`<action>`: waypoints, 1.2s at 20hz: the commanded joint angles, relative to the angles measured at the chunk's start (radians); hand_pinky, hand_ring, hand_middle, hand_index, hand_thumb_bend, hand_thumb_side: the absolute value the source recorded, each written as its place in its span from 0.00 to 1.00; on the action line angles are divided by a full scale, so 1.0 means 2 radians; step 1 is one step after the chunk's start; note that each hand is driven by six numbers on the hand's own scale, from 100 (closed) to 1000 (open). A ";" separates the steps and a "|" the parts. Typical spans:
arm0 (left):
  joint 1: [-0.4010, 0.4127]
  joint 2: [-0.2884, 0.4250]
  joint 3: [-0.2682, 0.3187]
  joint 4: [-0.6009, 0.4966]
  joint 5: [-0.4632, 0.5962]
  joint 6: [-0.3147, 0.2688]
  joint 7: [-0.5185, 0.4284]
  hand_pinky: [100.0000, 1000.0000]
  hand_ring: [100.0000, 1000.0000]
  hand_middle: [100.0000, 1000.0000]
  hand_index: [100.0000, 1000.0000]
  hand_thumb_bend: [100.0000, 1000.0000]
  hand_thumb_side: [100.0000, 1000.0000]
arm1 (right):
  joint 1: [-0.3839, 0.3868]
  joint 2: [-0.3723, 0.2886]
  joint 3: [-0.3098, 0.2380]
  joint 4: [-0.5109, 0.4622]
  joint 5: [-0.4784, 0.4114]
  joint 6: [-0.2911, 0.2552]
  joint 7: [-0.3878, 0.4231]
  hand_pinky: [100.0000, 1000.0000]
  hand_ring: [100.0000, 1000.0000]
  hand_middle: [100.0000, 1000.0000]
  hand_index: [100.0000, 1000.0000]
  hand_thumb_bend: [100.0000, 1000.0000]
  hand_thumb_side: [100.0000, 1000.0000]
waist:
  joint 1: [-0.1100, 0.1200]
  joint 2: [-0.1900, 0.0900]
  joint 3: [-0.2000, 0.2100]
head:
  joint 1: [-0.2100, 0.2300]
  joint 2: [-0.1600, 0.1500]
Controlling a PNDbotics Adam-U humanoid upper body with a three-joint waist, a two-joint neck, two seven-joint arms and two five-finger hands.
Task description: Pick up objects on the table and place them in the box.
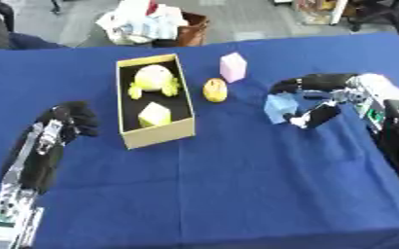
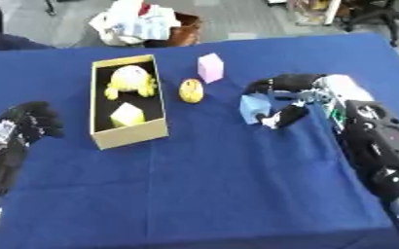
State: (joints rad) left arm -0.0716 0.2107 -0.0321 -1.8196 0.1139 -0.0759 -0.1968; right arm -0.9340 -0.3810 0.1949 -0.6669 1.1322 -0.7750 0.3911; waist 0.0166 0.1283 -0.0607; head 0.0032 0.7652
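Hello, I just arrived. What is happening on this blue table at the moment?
A humanoid robot is sorting small objects into a cardboard box. Its right hand is open around a light blue block on the blue table, right of the box. The box already holds a yellow plush toy and a pale yellow block. A yellow rounded object and a pink block wait on the table beside it. The left hand rests idle with fingers curled, left of the box.

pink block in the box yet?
No. The pink block stands on the blue table, outside the box, beside the yellow egg-shaped object.
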 commanded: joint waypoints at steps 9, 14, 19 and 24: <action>-0.006 0.010 0.004 -0.011 -0.001 -0.002 0.001 0.59 0.61 0.59 0.76 0.00 0.77 | -0.009 0.007 -0.018 0.037 0.091 -0.066 -0.005 0.82 0.88 0.85 1.00 0.00 0.45 | -0.003 -0.003 0.001 | -0.004 0.002; -0.006 0.010 0.004 -0.011 0.000 -0.002 0.000 0.59 0.61 0.59 0.76 0.00 0.77 | -0.011 0.012 -0.024 0.040 0.094 -0.066 -0.049 0.79 0.80 0.63 1.00 0.00 0.18 | -0.002 -0.002 0.001 | -0.005 0.002; -0.006 0.009 0.004 -0.011 0.000 -0.002 0.000 0.59 0.61 0.59 0.76 0.00 0.77 | -0.015 0.017 -0.031 0.036 0.084 -0.066 -0.095 0.75 0.73 0.49 1.00 0.00 0.08 | -0.002 -0.003 0.001 | -0.007 0.002; -0.006 0.009 0.003 -0.011 0.001 -0.002 0.000 0.59 0.61 0.59 0.76 0.00 0.77 | -0.020 0.024 -0.033 0.023 0.071 -0.066 -0.133 0.72 0.68 0.43 0.97 0.00 0.06 | -0.001 -0.003 0.002 | -0.008 0.002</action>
State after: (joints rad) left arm -0.0723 0.2107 -0.0320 -1.8196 0.1140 -0.0761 -0.1969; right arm -0.9526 -0.3272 0.1348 -0.6005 1.2853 -0.9066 0.1443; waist 0.0166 0.1283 -0.0594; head -0.0109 0.7652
